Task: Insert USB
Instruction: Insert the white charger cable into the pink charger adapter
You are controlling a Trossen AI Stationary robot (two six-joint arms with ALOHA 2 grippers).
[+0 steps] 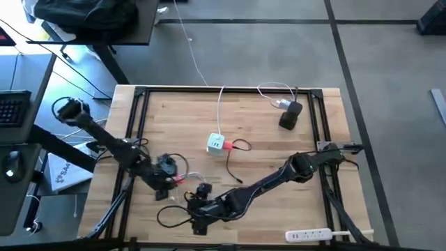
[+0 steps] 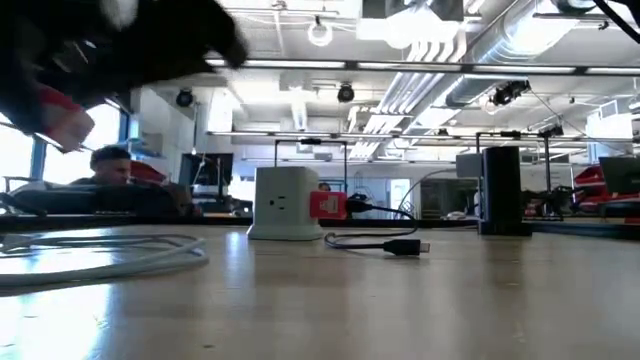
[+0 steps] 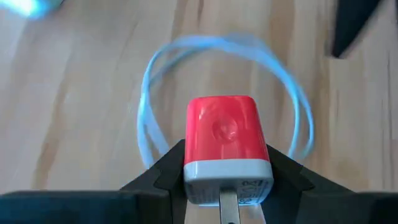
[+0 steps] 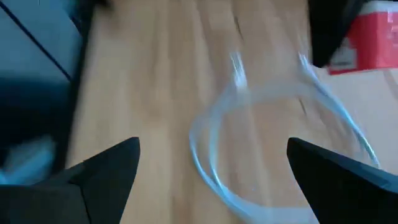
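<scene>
Two hands are low over the near part of the bench [image 1: 279, 160], and both are at the task's things. The USB [image 1: 228, 146] is the white cable coiled on the near part of the bench, under the hands; near the middle, another charger's red plug is touching the right side of the white charger cube [image 1: 215, 143]. Its thin black cable [image 1: 233, 167] runs from the plug toward the near edge and ends loose on the wood. The left hand [image 1: 169, 173] is clamped on a red-and-white block [image 3: 227, 146] with a metal prong, so it is not free. The right hand [image 1: 198, 212] has its fingers wide apart and holds nothing; it is above the white USB cable loop [image 3: 144, 106]. From both hands the plug lies farther in and a little to the right. Which hand is nearer is hard to say from above, but I think the loose cable end is closer to the right one. The wood around the cube is open on the near side, and the bench frame is well apart.
</scene>
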